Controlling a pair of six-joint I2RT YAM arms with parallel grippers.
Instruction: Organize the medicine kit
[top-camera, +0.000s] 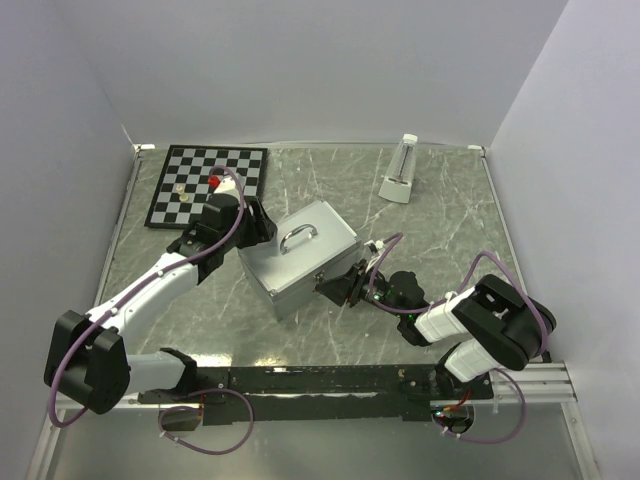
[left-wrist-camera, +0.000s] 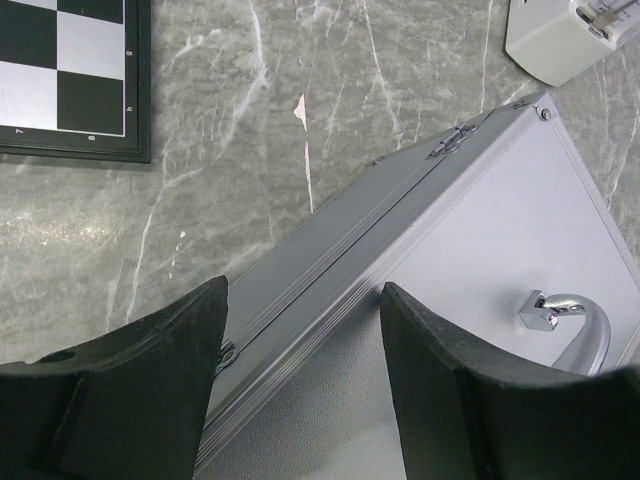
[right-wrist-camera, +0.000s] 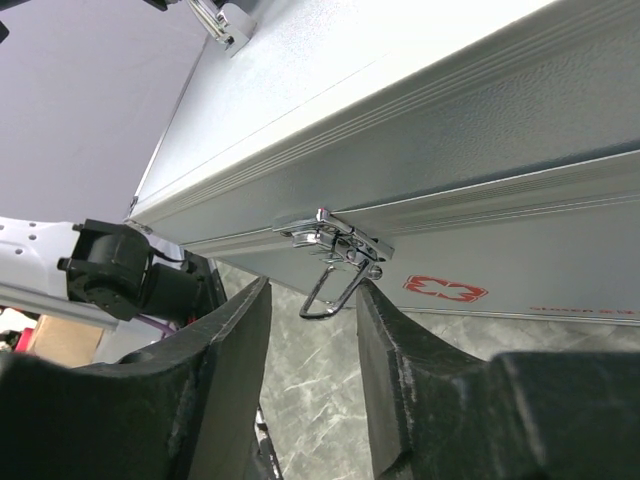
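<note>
The medicine kit (top-camera: 300, 255) is a boxy silver aluminium case with a metal handle (top-camera: 298, 236) on top, lying mid-table with its lid shut. My left gripper (top-camera: 255, 222) is open at the case's back left edge, its fingers (left-wrist-camera: 150, 390) straddling the lid's rim (left-wrist-camera: 330, 290). My right gripper (top-camera: 345, 285) is open at the case's front side. In the right wrist view the chrome latch (right-wrist-camera: 335, 255) hangs flipped out between the fingers (right-wrist-camera: 395, 340), beside a small red mark (right-wrist-camera: 445, 290).
A chessboard (top-camera: 208, 185) with a few small pieces lies at the back left. A white metronome (top-camera: 400, 172) stands at the back right. Grey walls close in the table on three sides.
</note>
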